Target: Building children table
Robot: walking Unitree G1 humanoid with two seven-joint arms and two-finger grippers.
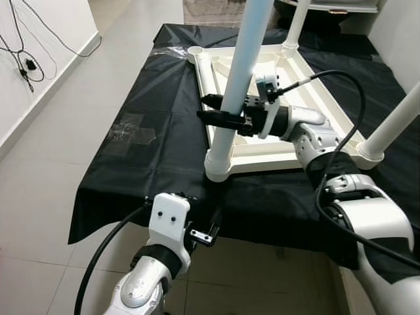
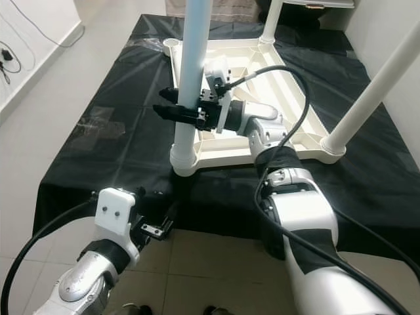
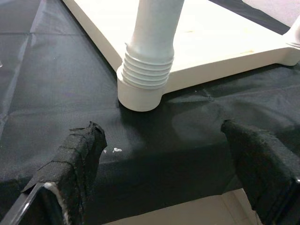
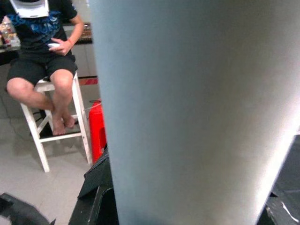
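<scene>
One white leg [image 1: 239, 79] upright in upturned tabletop [image 1: 315, 108], R pincer [image 1: 220, 113] clamping it.

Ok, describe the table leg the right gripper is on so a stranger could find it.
On the black sheet lies an upside-down white tabletop with legs standing up from its corners. The leg in question rises from the corner nearest the robot. Unlike the others, it has the right gripper closed around it partway up.

The upturned table [image 1: 289, 154] lies on the sheet [image 1: 151, 105] spread over the worktable [image 1: 52, 190]. Its near-left leg [image 1: 244, 59] stands upright; the right claw [image 1: 220, 110] clasps it. The left claw [image 1: 203, 235] sits before that corner, at the sheet's near edge.
</scene>
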